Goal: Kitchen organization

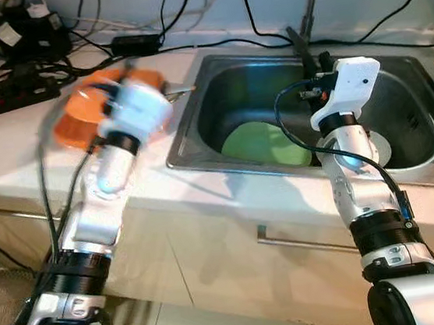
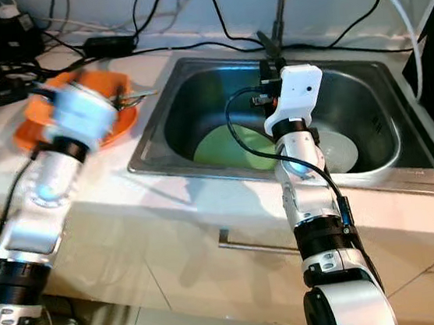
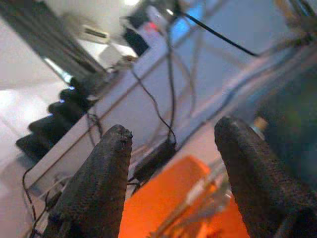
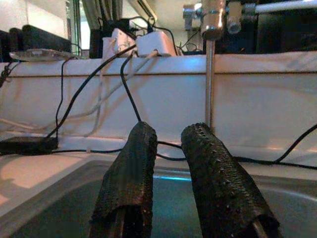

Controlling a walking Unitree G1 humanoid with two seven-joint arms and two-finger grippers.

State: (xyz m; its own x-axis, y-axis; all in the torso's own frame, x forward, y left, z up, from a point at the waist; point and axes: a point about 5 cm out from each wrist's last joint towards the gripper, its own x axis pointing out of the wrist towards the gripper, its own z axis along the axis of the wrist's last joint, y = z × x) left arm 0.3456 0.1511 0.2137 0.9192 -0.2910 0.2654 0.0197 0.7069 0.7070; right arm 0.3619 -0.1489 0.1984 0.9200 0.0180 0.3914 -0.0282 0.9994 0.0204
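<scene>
A: Item one, nearest the camera?
B: Cabinet front with a drawer handle (image 1: pixel 301 243), below the sink (image 1: pixel 420 156).

A: Item two, the arms?
B: Left gripper (image 3: pixel 171 163), blurred, over the counter (image 1: pixel 11 143) on the sink's left side; its fingers stand spread wide with nothing between them. Right gripper (image 4: pixel 171 163) over the sink basin; its fingers lie nearly pressed together, a thin gap left, pinching nothing.

A: Item three, dishes?
B: Orange bowl (image 1: pixel 75 120) on the counter just left of the sink, under the left gripper, with metal cutlery (image 3: pixel 198 198) lying in it. Green plate (image 1: pixel 258 144) flat on the sink bottom. White plate (image 2: pixel 341 152) beside it, also in the sink, partly hidden by the right arm.

A: Item four, farthest?
B: Tap (image 4: pixel 212 59) rising behind the sink. Black cables and a power strip (image 1: pixel 6 96) on the counter's back, left of the sink.
</scene>
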